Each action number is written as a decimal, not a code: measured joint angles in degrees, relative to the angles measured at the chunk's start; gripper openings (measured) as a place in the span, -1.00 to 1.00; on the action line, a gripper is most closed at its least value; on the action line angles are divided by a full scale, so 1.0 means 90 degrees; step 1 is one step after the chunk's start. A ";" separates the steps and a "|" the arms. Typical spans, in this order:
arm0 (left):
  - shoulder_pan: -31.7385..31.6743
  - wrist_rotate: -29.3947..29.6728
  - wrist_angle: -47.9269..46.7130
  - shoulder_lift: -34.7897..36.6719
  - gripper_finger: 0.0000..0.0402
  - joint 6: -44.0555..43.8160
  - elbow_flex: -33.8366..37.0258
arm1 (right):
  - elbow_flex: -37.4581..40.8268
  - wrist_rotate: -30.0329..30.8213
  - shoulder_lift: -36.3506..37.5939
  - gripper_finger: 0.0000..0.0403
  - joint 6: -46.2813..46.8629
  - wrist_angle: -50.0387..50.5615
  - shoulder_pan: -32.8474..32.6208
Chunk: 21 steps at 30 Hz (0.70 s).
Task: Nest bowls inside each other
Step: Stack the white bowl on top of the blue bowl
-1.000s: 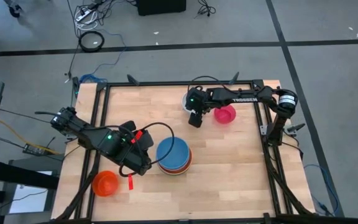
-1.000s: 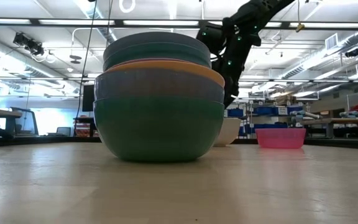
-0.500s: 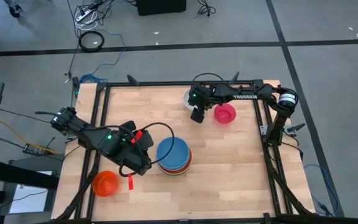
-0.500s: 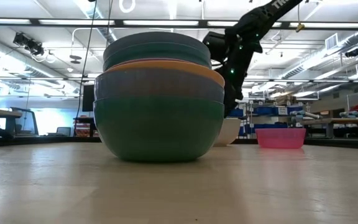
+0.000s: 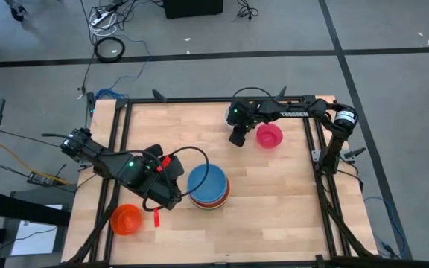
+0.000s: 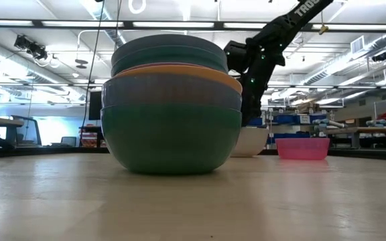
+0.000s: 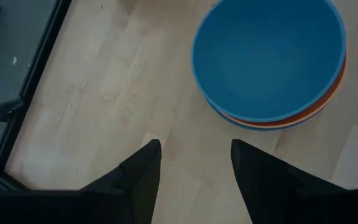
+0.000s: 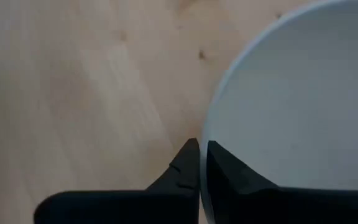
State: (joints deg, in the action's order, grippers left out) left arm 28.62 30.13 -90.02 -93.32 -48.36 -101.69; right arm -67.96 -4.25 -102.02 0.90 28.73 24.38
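A stack of nested bowls point(image 5: 208, 186), blue on top, stands near the table's middle; in the low view the stack point(image 6: 171, 107) fills the foreground. An orange bowl point(image 5: 126, 219) sits at the near left and a pink bowl point(image 5: 269, 135) at the far right. The white bowl point(image 6: 252, 142) rests on its base at the far side, largely hidden under my right arm in the high view. My right gripper point(image 5: 236, 138) is shut on that bowl point(image 8: 291, 93). Left of the stack, my left gripper point(image 7: 194, 162) hovers open over bare wood. My right gripper pinches the white bowl's rim point(image 8: 205, 132) between its two fingers, one finger inside the bowl and one outside. The fingers come from above, slanting down. The bowl's base is on the table in the low view.
Black frame rails run along the table's edges point(image 5: 118, 149). Bare wood lies between the stack and the pink bowl point(image 6: 302, 148). A red-tipped cable loops over my left arm point(image 5: 166, 160).
My right gripper has sunk a little onto the white bowl and has shut on its rim. My left arm has kept still.
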 joint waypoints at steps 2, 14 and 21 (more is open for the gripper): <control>0.0000 0.0002 0.0002 0.0000 0.01 0.0000 0.0000 | 0.0000 -0.0009 0.0034 -0.97 -0.0014 0.0018 -0.0081; 0.0005 0.0192 0.0000 0.0000 0.01 0.0158 0.0002 | -0.0027 0.0036 0.2355 -1.00 0.0583 -0.0100 -0.2115; -0.0002 0.0565 0.0002 0.0000 0.01 0.0202 0.0002 | -0.0029 0.0032 0.2754 -1.00 0.1240 -0.1016 -0.3826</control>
State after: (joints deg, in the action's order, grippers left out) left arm 28.60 35.21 -90.00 -93.32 -46.54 -101.67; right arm -68.23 -3.97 -77.24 12.06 19.58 -10.05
